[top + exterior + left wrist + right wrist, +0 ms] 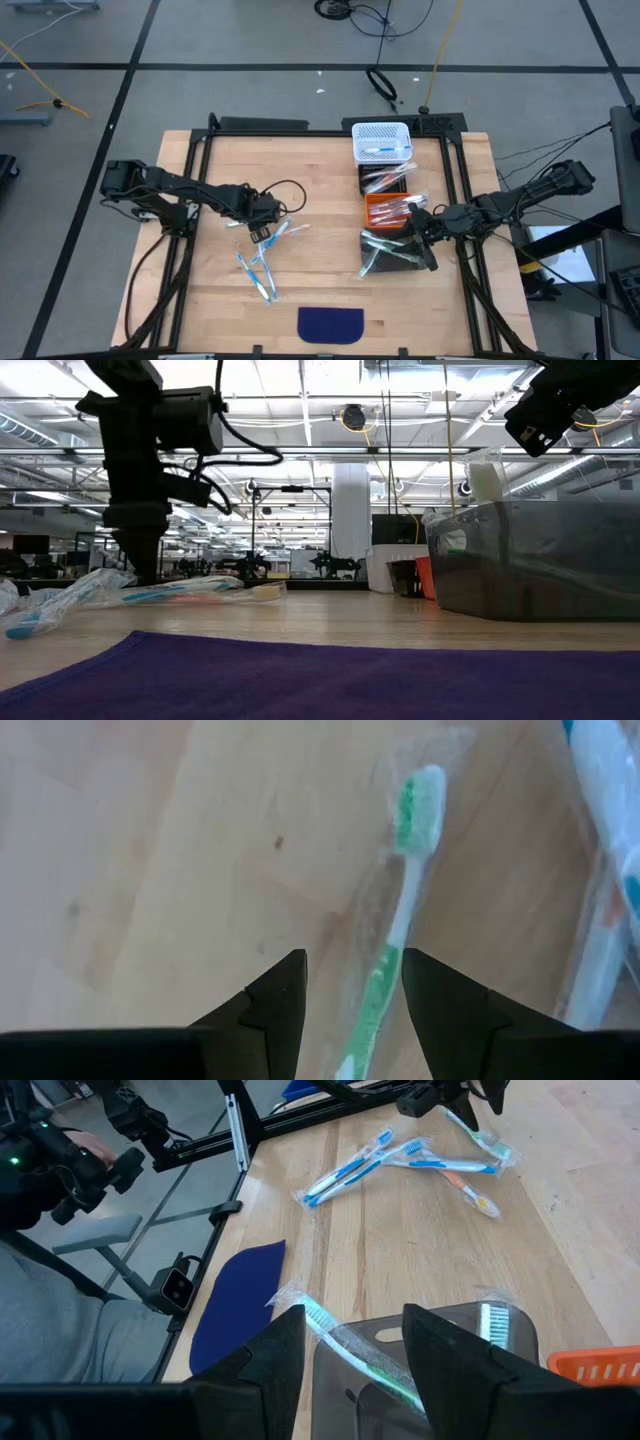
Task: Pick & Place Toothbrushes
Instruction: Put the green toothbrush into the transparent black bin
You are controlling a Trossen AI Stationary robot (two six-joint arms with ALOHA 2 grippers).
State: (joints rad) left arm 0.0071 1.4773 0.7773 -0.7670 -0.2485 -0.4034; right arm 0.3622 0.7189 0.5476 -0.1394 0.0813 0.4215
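Low view: left gripper's (138, 565) tips hidden behind the wrapped pile, right arm mostly cut off at frame edge. In the left wrist view the wrapper glare blurs the green toothbrush (396, 920) and its handle end runs out of frame. That brush lies on the table (320, 250) btwn the left fingers (270, 1005), jaws spread, neither visibly touching it. Loose toothbrushes (262, 262) sit scattered just beside and below left gripper. Right gripper (352, 1350) hangs over the dark bin (392, 252), jaws apart w/ a green-white wrapped brush (350, 1348) lying btwn them on the bin rim; contact unclear. More brushes in orange bin (390, 208) and white basket (381, 141). Blue cloth (331, 323) at front edge.
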